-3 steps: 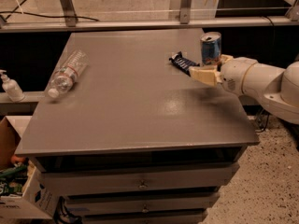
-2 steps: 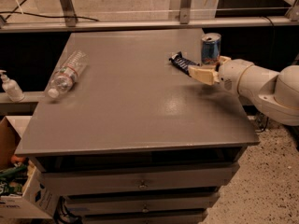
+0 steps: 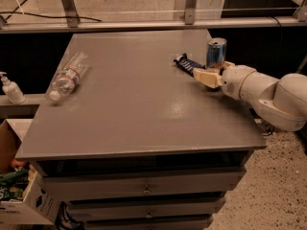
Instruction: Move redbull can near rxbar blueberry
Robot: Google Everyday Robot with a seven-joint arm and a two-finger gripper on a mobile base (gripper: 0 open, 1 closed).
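The camera view looks down on a grey worktop (image 3: 134,109) with drawers (image 3: 144,188) under its front edge. The redbull can (image 3: 216,53) stands upright at the far right of the worktop, close to its right edge, with its silver top facing up. Just left of the can lies the rxbar blueberry (image 3: 186,63), flat in its dark blue wrapper and set at a slant, with one end pointing toward the can's foot. The white arm (image 3: 268,95) reaches in from the right, over the right edge of the worktop. Its cream-coloured tool (image 3: 205,76) sits low over the surface, just in front of the can and at the near end of the bar. Whether it touches either one cannot be told. The tool is set narrow, but it cannot be told whether it holds anything. Well apart from these, on the left half of the worktop, a clear plastic bottle (image 3: 67,75) lies on its side with its cap toward the near left. Off the worktop at the left stands a small pump bottle (image 3: 10,87) on a lower ledge, and a cardboard box (image 3: 19,200) sits on the floor below it.
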